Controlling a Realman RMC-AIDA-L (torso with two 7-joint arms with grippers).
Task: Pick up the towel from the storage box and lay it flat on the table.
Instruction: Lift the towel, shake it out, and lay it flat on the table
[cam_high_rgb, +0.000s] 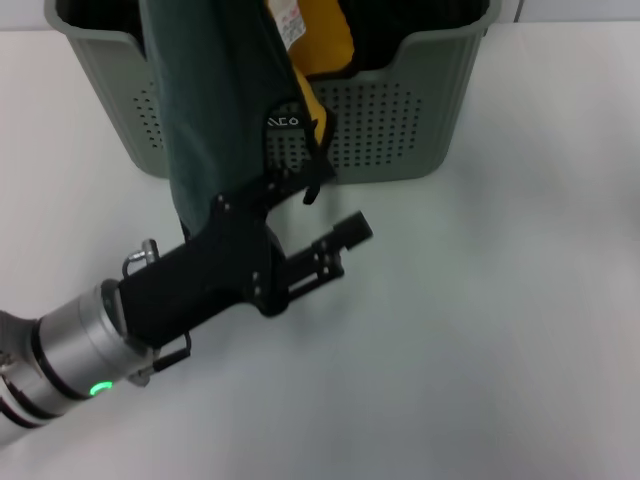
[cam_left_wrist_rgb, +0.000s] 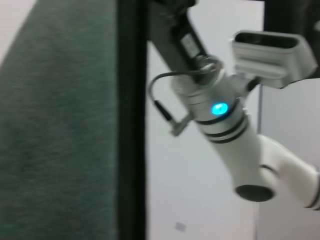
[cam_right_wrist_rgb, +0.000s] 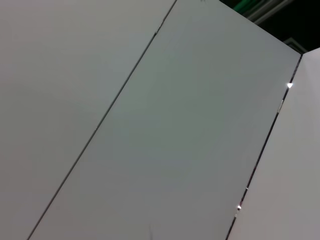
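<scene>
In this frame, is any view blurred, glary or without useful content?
Head view: fairly sharp, even light, with soft shadows on the table beside the storage box. Left wrist view: motion-blurred, with the towel a soft green mass filling one side. Right wrist view: only blank pale panels, with small glints along a seam.

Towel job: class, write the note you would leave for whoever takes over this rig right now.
Left claw: raised over the table in front of the storage box, with the towel draped against it. The jaws are open and empty.
Right claw: partly in view by the towel, at the top of the left wrist view; its wrist camera shows only plain panels.
Towel: partly lifted, teal side facing the head camera, yellow side showing at the box rim. Its far end trails back over the box.
Done: towel raised from the box.
Left: pull it clear of the box and lay it flat on the table.
</scene>
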